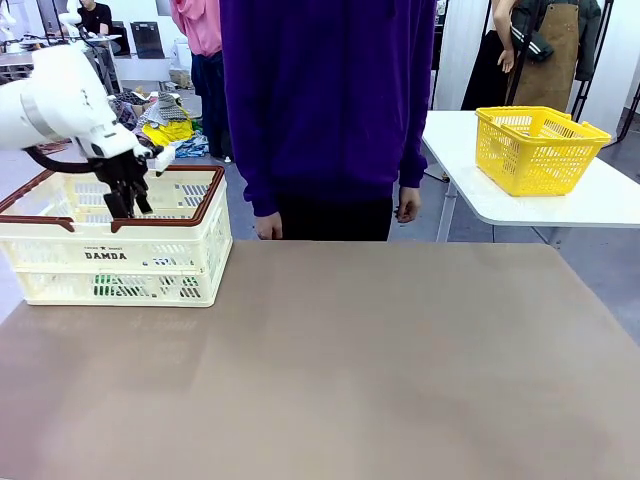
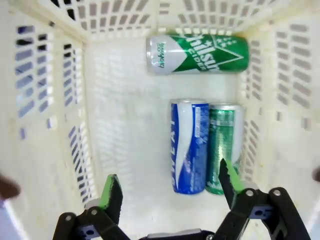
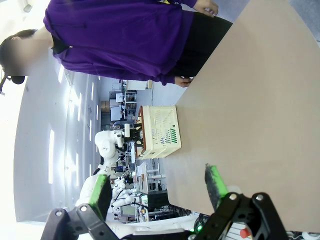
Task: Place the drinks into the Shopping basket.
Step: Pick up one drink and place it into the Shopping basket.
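Landmark: the large cream-white slotted plastic Shopping basket, with brown rim and handles and "DAMDA" printed on its near wall, stands on the far left part of the plain brown table.
Left gripper: the black two-finger left gripper with green pads hangs over the Shopping basket's open top, fingers pointing down just inside the rim. Its jaws are spread wide with nothing between them.
Crosswise green can: a green drink can with silver ends and white lettering lies on its side on the Shopping basket's floor, close against one end wall.
Blue can: a blue drink can with a white band and white lettering lies on its side on the same floor, lengthways, apart from the crosswise green can.
Second green can: a darker green drink can with silver ends lies touching the blue can, between it and the Shopping basket's side wall.
Right gripper: the black, green-padded right gripper is above the bare table, well apart from the Shopping basket. Its jaws are wide and grip nothing.
Person: a person in a purple top stands at the far edge, just beside the Shopping basket, arms hanging down.
Yellow mesh basket: a small yellow mesh basket sits on a white side table, well apart from the Shopping basket.
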Tool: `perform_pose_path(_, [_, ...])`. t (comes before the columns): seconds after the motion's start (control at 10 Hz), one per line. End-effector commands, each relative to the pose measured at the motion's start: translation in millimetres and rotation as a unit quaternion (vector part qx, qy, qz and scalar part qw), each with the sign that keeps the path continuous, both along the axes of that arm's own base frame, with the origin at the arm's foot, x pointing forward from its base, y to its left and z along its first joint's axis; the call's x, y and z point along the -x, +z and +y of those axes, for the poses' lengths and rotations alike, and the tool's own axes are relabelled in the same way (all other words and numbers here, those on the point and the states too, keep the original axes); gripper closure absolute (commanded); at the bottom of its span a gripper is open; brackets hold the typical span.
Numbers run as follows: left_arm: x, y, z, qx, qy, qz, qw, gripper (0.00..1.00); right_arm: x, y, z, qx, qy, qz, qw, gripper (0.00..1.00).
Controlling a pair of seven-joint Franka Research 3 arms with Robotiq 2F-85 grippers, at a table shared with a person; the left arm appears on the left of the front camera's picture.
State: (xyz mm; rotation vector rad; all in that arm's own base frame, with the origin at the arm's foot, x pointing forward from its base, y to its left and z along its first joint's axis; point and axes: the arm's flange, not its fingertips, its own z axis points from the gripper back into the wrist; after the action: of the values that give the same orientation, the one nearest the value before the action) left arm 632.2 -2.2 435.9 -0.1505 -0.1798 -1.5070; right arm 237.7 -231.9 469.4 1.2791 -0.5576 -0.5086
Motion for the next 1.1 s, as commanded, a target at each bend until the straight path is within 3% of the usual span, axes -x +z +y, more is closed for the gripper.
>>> perform_pose_path(0.0, [26.2,52.4,16.9,-0.023,0.01,-0.01,1.0,0.0,-1.8,2.6,-0.9,-0.005,-0.002,-0.013,1.0,0.0])
perform_pose_path(0.1, [41.7,86.7,24.1,-0.018,-0.024,0.002,1.0,0.0,-1.8,2.6,-0.9,-0.005,-0.002,-0.013,1.0,0.0])
perform_pose_path(0.2, [55.8,112.6,30.1,0.016,-0.019,0.012,1.0,0.0,-1.8,2.6,-0.9,-0.005,-0.002,-0.013,1.0,0.0])
perform_pose_path(0.3, [66.1,133.1,35.0,0.068,0.012,0.023,0.997,0.0,-1.8,2.6,-0.9,-0.005,-0.002,-0.013,1.0,0.0])
perform_pose_path(0.4, [78.8,142.8,42.9,0.07,0.031,0.066,0.995,0.0,-1.8,2.6,-0.9,-0.005,-0.002,-0.013,1.0,0.0])
perform_pose_path(0.5, [97.8,143.7,52.4,0.041,0.058,0.086,0.994,0.0,-1.8,2.6,-0.9,-0.005,-0.002,-0.013,1.0,0.0])
perform_pose_path(0.6, [121.2,138.7,55.3,0.04,0.034,0.093,0.994,0.0,-1.8,2.6,-0.9,-0.005,-0.002,-0.013,1.0,0.0])
perform_pose_path(0.7, [140.2,129.6,56.5,0.048,0.012,0.066,0.997,0.0,-1.8,2.6,-0.9,-0.005,-0.002,-0.013,1.0,0.0])
perform_pose_path(0.8, [151.9,117.2,57.3,0.058,-0.052,0.018,0.997,0.0,-1.8,2.6,-0.9,-0.005,-0.002,-0.013,1.0,0.0])
perform_pose_path(0.9, [119.9,143.1,60.4,0.049,0.03,0.088,0.994,0.0,-1.8,2.6,-0.9,-0.005,-0.002,-0.013,1.0,0.0])
perform_pose_path(1.0, [119.9,143.1,60.4,0.049,0.03,0.088,0.994,0.0,-1.8,2.6,-0.9,-0.005,-0.002,-0.013,1.0,0.0])
